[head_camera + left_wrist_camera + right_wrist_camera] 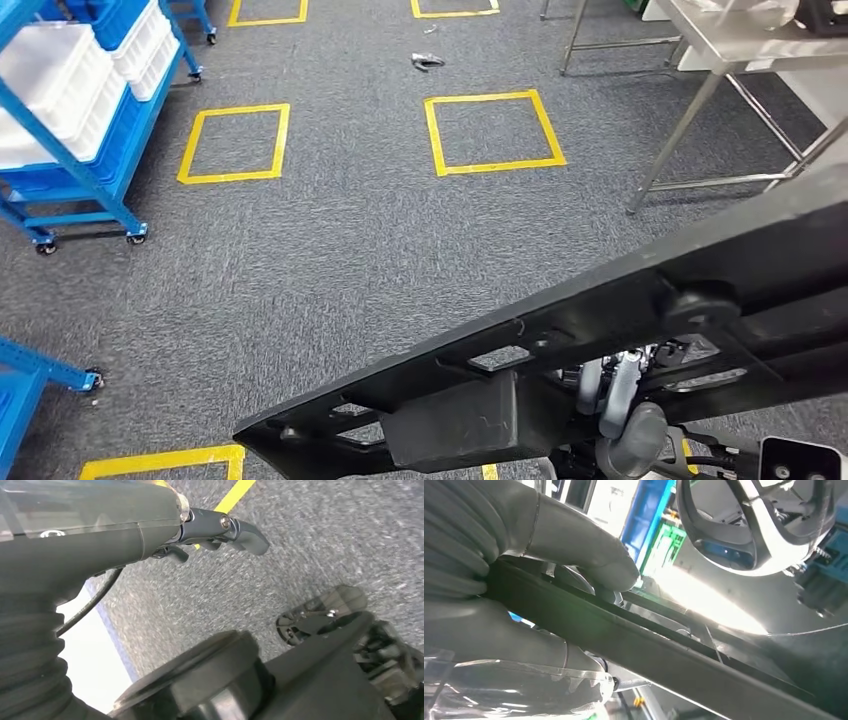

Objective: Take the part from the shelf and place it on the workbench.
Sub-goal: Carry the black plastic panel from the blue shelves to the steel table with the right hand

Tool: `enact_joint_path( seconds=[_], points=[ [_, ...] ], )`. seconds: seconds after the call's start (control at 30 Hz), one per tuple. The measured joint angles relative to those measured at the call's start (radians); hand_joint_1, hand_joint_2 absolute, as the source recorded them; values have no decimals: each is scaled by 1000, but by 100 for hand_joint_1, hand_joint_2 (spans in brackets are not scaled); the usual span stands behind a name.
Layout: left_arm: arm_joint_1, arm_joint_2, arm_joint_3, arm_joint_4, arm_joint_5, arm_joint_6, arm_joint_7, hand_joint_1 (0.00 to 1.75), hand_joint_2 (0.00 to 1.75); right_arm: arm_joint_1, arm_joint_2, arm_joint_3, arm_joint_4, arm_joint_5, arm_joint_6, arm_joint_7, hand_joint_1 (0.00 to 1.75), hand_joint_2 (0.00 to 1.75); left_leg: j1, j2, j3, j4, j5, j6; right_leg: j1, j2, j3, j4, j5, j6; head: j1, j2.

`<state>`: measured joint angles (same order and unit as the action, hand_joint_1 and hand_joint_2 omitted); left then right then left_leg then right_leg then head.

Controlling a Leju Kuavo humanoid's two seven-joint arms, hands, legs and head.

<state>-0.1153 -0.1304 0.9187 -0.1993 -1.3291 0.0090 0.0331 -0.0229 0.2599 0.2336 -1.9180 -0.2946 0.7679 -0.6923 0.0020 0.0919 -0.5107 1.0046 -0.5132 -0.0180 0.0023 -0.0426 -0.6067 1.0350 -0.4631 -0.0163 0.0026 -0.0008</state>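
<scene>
Nearest in the head view, the part [560, 350], a long black plastic panel with cut-outs, runs slantwise across the lower right of the picture, its near end low by the bottom edge and its far end cut off at the right edge. It is carried above the floor, not on the workbench. Under its middle a grey thumb of the right hand [632, 435] shows, with some of that hand's grey fingers by the cut-out just above it. In the right wrist view the right hand [574, 565] clamps the part [664, 650] between its thick grey thumb and the fingers beneath, the dark bar passing through the grasp and out of frame.

The left hand [220, 530] hangs over the grey carpet in the left wrist view, fingers loosely curled and holding nothing; whether they are fully closed is hard to tell. That picture is blurred.

Beyond the part lies a wide stretch of grey carpet floor [350, 260] marked with yellow tape squares [493, 132]. At the left edge stands a blue wheeled shelf [90, 170] with white bins [60, 85], partly cut off. At the far right the metal workbench [735, 45] shows its top corner and legs, cut off by the frame. A small object [427, 61] lies on the far floor, too small to make out.
</scene>
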Motion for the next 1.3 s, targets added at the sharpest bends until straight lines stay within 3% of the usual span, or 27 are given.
enact_joint_path(
  seconds=[0.07, 0.13, 0.17, 0.2, 0.23, 0.3, 0.33, 0.37, 0.43, 0.5, 0.57, 0.63, 0.67, 0.7, 0.73, 0.77, 0.87, 0.93, 1.0, 1.07, 1.13, 1.2, 1.23, 1.27, 1.3],
  points=[
    [-2, 1, -1, 0, -1, 0, 0, 0, 175, -2, 0, 1, -2, 0, 4, 0, 175, 175, 4, -31, -17, 46, -34, -9, -5, 19, 2, -5, 3, -11, -1, 0],
    [-3, 2, -1, 0, 0, -1, -2, 0, 175, -3, 0, 3, -4, 0, 8, 0, 175, 175, 6, -72, -74, 167, -94, -14, -6, 37, 3, -6, 4, -18, -2, 0],
    [-6, 2, -1, 0, 1, -1, -3, 0, 175, -3, 0, 3, -4, 0, 8, 0, 175, 175, 6, -79, -105, 231, -118, -15, -6, 47, 3, -5, 4, -20, -3, 0],
    [-9, 2, -1, 0, 2, -2, -4, 0, 175, -3, 0, 3, -4, 0, 9, 0, 175, 175, 6, -82, -124, 270, -123, -15, -5, 58, 4, -4, 4, -21, -3, 0],
    [-12, 2, -1, 0, 2, -3, -4, 0, 175, -3, 0, 3, -4, 0, 9, 0, 175, 175, 6, -83, -128, 274, -109, -13, -4, 69, 5, -4, 4, -21, -3, 0],
    [-12, 3, -1, 0, 0, -2, -3, 0, 175, -3, 0, 3, -4, 0, 9, 0, 175, 175, 7, -94, -89, 180, -37, -7, -4, 93, 8, -2, 3, -20, -3, 0],
    [-10, 3, -1, 0, 0, -2, -3, 0, 175, -3, 0, 3, -4, 1, 9, 0, 175, 175, 7, -113, -63, 117, -6, -3, -4, 105, 7, -1, 4, -18, -2, 0],
    [-8, 3, -1, 0, -1, -2, -3, 0, 175, -4, 0, 3, -4, 1, 10, 0, 175, 175, 7, -131, -41, 61, 12, 0, -4, 116, 4, 2, 5, -15, -2, 0],
    [-6, 4, -1, 0, -1, -2, -3, 0, 175, -5, 1, 3, -4, 3, 13, 0, 175, 175, 6, -151, -23, 15, 14, 8, -6, 132, -6, 3, 10, -3, -2, 0],
    [-8, 3, -1, 0, -1, -2, -4, 0, 175, -5, 1, 2, -4, 5, 15, 0, 175, 175, 7, -137, -20, 4, 17, 17, -8, 141, -12, 2, 15, 8, -2, 0],
    [-9, 1, -1, 0, -2, -2, -5, 0, 175, -7, 0, 1, -5, 6, 16, 0, 175, 175, 12, -117, -16, -8, 25, 29, -5, 110, -26, 33, -8, 19, 2, 0],
    [-7, 1, -1, 0, -2, -2, -5, 0, 175, -10, 0, 1, -3, 7, 12, 0, 175, 175, 12, -96, -15, -13, 28, 35, -7, 66, -73, 133, -66, 30, 7, 0],
    [-6, 1, -1, 0, -3, -1, -5, 0, 175, -10, 0, 0, -1, 6, 9, 0, 175, 175, 11, -84, -15, -12, 27, 36, -9, 56, -102, 195, -94, 34, 8, 0],
    [-6, 1, -1, 0, -3, -1, -4, 0, 175, -10, 0, 0, 2, 5, 6, 0, 175, 175, 11, -72, -15, -12, 27, 36, -12, 52, -123, 241, -107, 37, 8, 0],
    [-7, 1, -1, 0, -3, 0, -3, 0, 175, -11, 0, -1, 6, 2, 4, 0, 175, 175, 10, -61, -15, -12, 26, 36, -13, 49, -130, 256, -102, 39, 8, 0],
    [-7, 1, -1, 0, -3, 0, -2, 0, 175, -12, 0, -2, 9, 0, 2, 0, 175, 175, 10, -51, -13, -11, 24, 35, -14, 45, -117, 234, -80, 39, 8, 0],
    [-8, 1, -1, 0, -3, 2, -1, 0, 175, -16, 0, -2, 12, -3, -2, 0, 175, 175, 7, -26, -5, -8, 15, 25, -8, 1, -19, 51, -2, 30, 8, 0],
    [-8, 1, -1, 0, -3, 3, -1, 0, 175, -17, 0, -3, 12, -3, -4, 0, 175, 175, 2, -10, -2, -7, 10, 16, 1, -19, 7, -3, 3, 18, 7, 0],
    [-9, 1, -1, 0, -3, 5, -1, 0, 175, -16, 0, -3, 12, -4, -4, 0, 175, 175, 0, 4, 2, -7, 4, 6, 1, -2, 5, -8, 4, 7, 6, 0],
    [-11, 1, -1, 0, -2, 6, -2, 0, 175, -17, 0, -4, 12, -4, -3, 0, 175, 175, 4, -21, -7, 22, -20, -4, -4, 17, 8, -14, 7, -4, 6, 0],
    [-9, 1, -1, 0, 0, 6, -4, 0, 175, -17, 1, -3, 12, -4, -1, 0, 175, 175, 8, -65, -53, 124, -76, -10, -6, 34, 9, -16, 9, -12, 4, 0],
    [-10, 1, 0, 0, 3, 6, -6, 0, 175, -17, 1, -4, 15, -5, 2, 0, 175, 175, 9, -81, -112, 246, -120, -14, -6, 53, 9, -14, 8, -16, 3, 0],
    [-12, 1, 0, 0, 4, 7, -8, 0, 175, -16, 1, -4, 17, -5, 4, 0, 175, 175, 9, -83, -125, 270, -117, -14, -6, 64, 9, -13, 8, -16, 3, 0],
    [-12, 1, 0, 0, 4, 7, -9, 0, 175, -16, 1, -4, 19, -4, 6, 0, 175, 175, 9, -84, -122, 258, -94, -14, -6, 76, 10, -12, 8, -16, 3, 0],
    [-12, 1, 0, 0, 4, 8, -11, 0, 175, -16, 1, -4, 20, -4, 7, 0, 175, 175, 10, -87, -104, 212, -57, -13, -7, 89, 11, -10, 7, -15, 3, 0]
  ],
)
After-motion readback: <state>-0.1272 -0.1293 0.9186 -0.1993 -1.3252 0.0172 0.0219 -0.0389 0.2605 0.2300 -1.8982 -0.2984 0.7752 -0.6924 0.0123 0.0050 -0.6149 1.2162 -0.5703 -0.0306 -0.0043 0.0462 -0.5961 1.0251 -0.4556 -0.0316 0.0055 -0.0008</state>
